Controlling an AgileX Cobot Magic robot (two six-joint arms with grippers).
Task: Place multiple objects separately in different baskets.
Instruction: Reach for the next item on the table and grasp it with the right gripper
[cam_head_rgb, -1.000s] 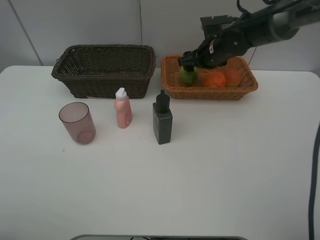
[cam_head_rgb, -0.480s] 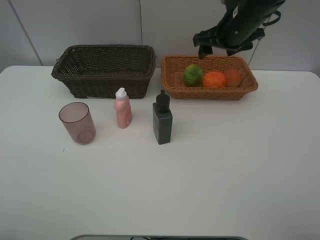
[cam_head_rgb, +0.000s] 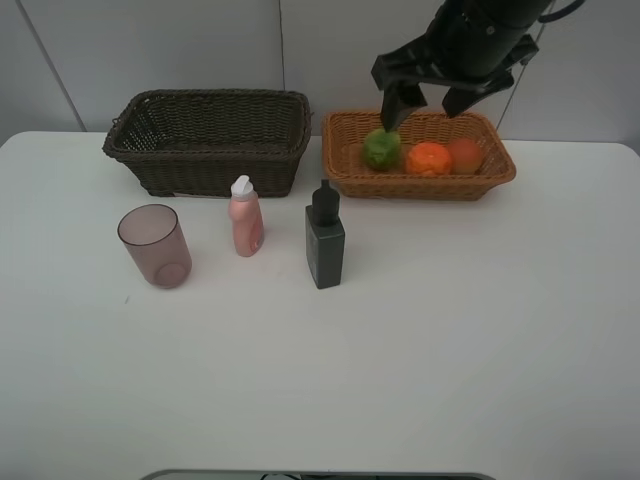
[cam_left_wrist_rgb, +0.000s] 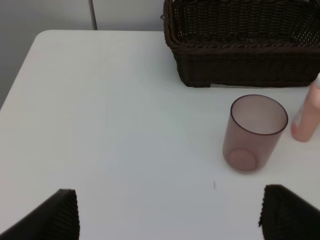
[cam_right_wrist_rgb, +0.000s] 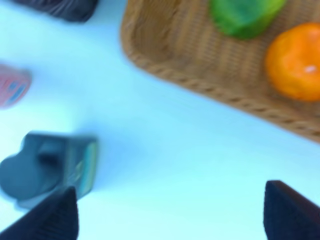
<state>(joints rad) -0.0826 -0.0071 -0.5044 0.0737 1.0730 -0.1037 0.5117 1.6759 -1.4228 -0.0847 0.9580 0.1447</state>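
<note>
In the exterior high view the green round fruit (cam_head_rgb: 380, 148), the orange (cam_head_rgb: 430, 158) and the peach-like fruit (cam_head_rgb: 465, 153) lie in the tan basket (cam_head_rgb: 420, 188). My right gripper (cam_head_rgb: 425, 98) hangs open and empty above that basket. On the table stand the mauve cup (cam_head_rgb: 155, 245), the pink bottle (cam_head_rgb: 245, 218) and the dark square bottle (cam_head_rgb: 324, 240), in front of the dark brown basket (cam_head_rgb: 210, 140). The left gripper (cam_left_wrist_rgb: 170, 220) is open, with the cup (cam_left_wrist_rgb: 255, 132) ahead of it. The right wrist view, blurred, shows the green fruit (cam_right_wrist_rgb: 245, 12), orange (cam_right_wrist_rgb: 295, 60) and dark bottle (cam_right_wrist_rgb: 50, 167).
The white table (cam_head_rgb: 400, 360) ends in a near edge at the bottom of the exterior high view, and a pale wall rises behind the baskets. In the left wrist view the dark basket (cam_left_wrist_rgb: 240, 50) and pink bottle (cam_left_wrist_rgb: 306, 117) stand beyond the cup.
The right gripper has lifted off the green fruit, leaving it in the tan basket, and now hangs higher with its fingers spread. Nothing on the table has moved.
</note>
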